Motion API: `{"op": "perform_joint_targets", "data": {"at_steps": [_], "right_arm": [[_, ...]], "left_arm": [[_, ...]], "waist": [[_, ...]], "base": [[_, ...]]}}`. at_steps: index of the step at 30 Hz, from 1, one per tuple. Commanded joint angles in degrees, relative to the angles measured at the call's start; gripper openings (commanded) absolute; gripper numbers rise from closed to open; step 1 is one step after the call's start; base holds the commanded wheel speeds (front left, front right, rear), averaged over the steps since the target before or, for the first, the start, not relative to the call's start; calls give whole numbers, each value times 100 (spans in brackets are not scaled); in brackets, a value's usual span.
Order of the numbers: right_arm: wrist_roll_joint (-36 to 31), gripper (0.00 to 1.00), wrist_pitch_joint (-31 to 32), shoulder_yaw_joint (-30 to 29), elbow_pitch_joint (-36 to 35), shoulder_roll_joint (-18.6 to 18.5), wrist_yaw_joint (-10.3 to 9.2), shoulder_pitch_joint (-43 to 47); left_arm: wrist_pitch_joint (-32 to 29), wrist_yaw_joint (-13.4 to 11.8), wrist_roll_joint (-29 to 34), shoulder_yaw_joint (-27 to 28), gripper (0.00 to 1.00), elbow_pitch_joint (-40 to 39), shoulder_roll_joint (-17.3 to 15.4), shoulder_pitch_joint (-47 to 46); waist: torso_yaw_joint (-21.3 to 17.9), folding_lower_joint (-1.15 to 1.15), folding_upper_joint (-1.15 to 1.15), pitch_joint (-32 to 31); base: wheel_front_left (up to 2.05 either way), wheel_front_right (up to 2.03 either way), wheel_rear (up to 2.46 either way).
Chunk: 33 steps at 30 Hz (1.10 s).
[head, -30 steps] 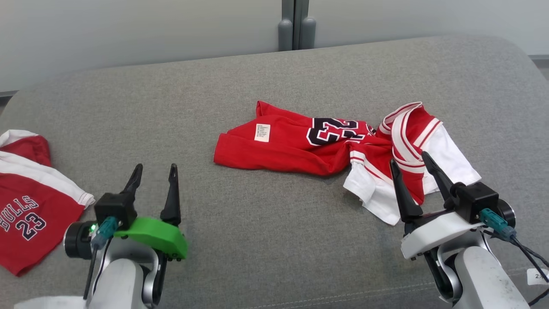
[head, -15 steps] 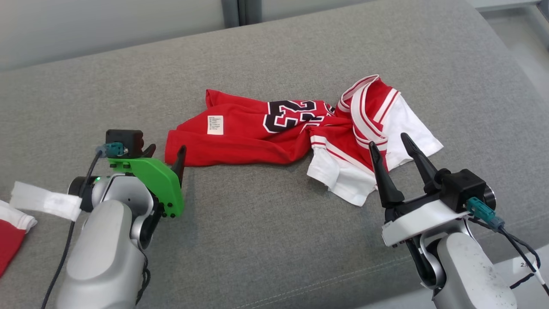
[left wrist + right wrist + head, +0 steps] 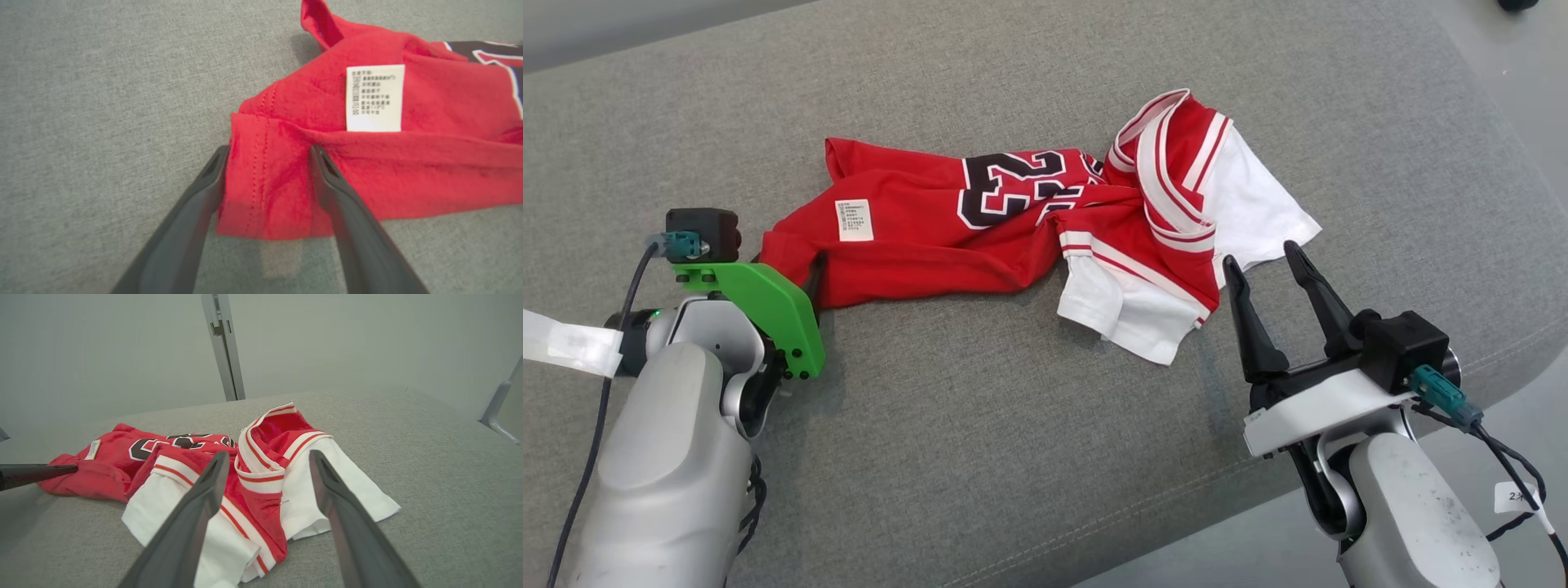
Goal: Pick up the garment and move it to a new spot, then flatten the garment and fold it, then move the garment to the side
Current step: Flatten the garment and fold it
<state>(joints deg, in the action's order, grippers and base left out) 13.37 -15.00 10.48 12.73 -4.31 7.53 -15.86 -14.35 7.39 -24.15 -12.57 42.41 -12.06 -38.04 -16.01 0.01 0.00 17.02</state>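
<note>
Jersey [image 3: 1013, 237] lies crumpled mid-cushion [image 3: 1013, 457] in the head view. The left gripper [image 3: 799, 273] is at its red corner, and the right gripper [image 3: 1259, 255] is spread and empty near the white sleeve [image 3: 1262, 216]. Left wrist view: open fingers straddle the hem [image 3: 261, 196], nothing pinched yet. Right wrist view: fingers apart, short of the sleeve. A shallow close could catch one layer only, and the cloth would slip free on lifting.

garment [image 3: 931, 245]: soft matt knit cloth, creased. care label [image 3: 854, 220]: smooth, papery. bench [image 3: 980, 425]: coarse grey woven upholstery. left claw [image 3: 269, 151], right claw [image 3: 1259, 255]: matt dark plastic. green mount [image 3: 760, 302]: smooth plastic. forearm [image 3: 662, 457]: satin silver shell.
</note>
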Motion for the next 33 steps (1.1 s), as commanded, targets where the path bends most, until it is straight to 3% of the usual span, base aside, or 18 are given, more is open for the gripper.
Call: {"op": "perform_joint_targets", "data": {"at_steps": [1, 3, 4, 8, 9, 11, 21, 33], "right_arm": [[4, 100, -30, -10, -14, 11, -8, -65], [-12, 100, -29, -14, -9, 17, -8, -71], [-14, 100, -30, -19, 1, 19, -8, -71], [-22, 100, -28, -41, 31, 10, -8, -57], [-27, 100, -28, -52, 37, -1, -8, -55], [-25, 100, -28, -65, 51, -14, -8, -49], [-33, 100, -28, -172, 9, -60, -8, 42], [-88, 100, -28, -245, 20, -221, -8, 212]], "left_arm": [[65, 9, -3, -19, 82, -7, -50, -76], [179, 10, 65, -74, 56, -15, -87, -93], [248, 6, 106, -99, 49, -23, -115, -106], [449, -31, 185, -161, 43, -56, -111, -97], [466, -29, 161, -171, 33, -57, -106, -79], [513, -23, 127, -195, 0, -92, -93, -47], [887, -20, -14, -355, 0, -621, -81, 325], [1133, -110, -418, -421, 0, -2301, 109, 2156]], "waist": [[0, -1, 0, 11], [26, -1, 0, 1], [40, -1, 0, -5], [92, -1, 0, -43], [104, -1, 0, -51], [127, -1, 0, -66], [303, -1, 0, -166], [931, -1, 0, -295]], "base": [[0, 0, 0], [0, 0, 0], [0, 0, 0], [0, 0, 0], [0, 0, 0], [0, 0, 0], [0, 0, 0], [0, 0, 0]]}}
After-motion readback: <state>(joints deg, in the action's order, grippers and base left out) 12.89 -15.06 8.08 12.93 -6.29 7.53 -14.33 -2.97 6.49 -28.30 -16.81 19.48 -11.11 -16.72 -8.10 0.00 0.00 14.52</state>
